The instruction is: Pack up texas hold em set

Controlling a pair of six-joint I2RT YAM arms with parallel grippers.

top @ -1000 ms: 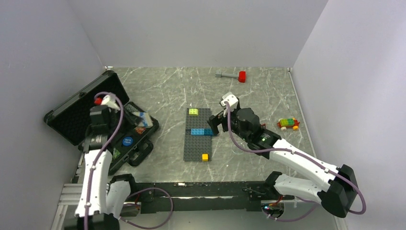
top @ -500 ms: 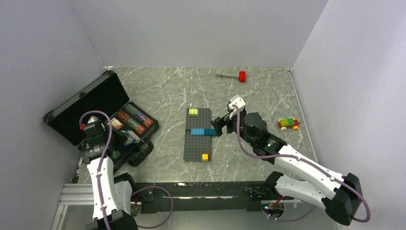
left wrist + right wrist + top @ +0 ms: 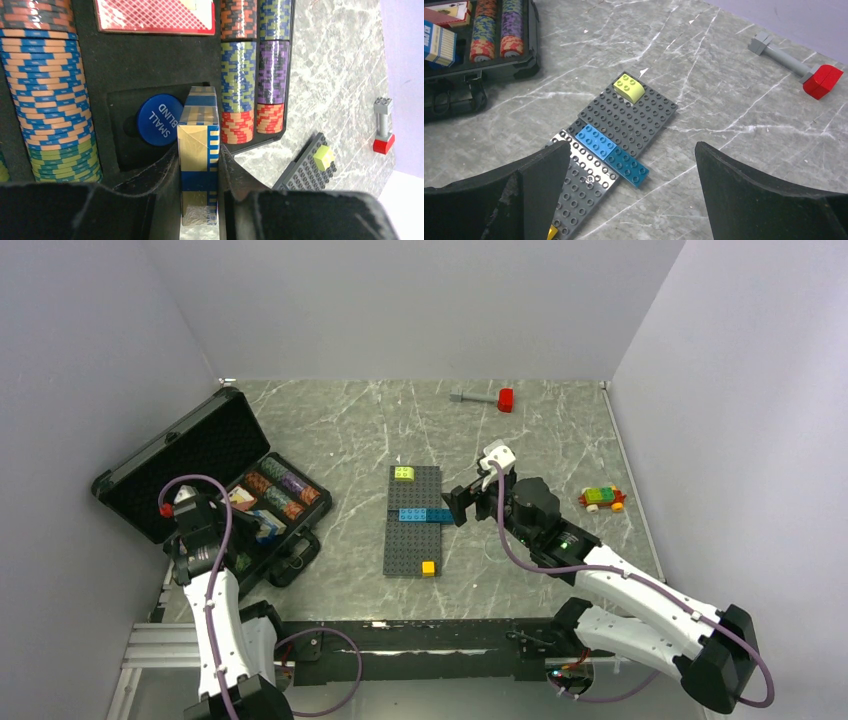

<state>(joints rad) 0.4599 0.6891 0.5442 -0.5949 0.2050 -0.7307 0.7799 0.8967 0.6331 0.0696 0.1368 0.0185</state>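
Observation:
The black case (image 3: 172, 458) lies open at the left, with chip rows (image 3: 281, 490) in its slots. My left gripper (image 3: 256, 527) is shut on the blue-white card pack (image 3: 199, 150). It holds the pack on edge over the foam recess, beside the blue "SMALL BLIND" button (image 3: 159, 119). The pink card pack (image 3: 155, 16) lies flat in the foam (image 3: 130, 65) further in. Chip stacks (image 3: 47, 95) flank the recess. My right gripper (image 3: 455, 505) is open and empty above the table, by the baseplate's right edge; it also shows in the right wrist view (image 3: 634, 165). Orange and red-triangle buttons are not visible.
The dark grey baseplate (image 3: 413, 530) with lime, blue and yellow bricks lies mid-table, also in the right wrist view (image 3: 629, 112). The red-headed hammer (image 3: 485, 397) lies at the back. A small brick car (image 3: 602, 498) sits at the right. The case handle (image 3: 295, 558) points toward the arms.
My left arm has drawn back toward the near left and lowered, bringing the card pack down into the case's front part. My right gripper has shifted slightly right, still open.

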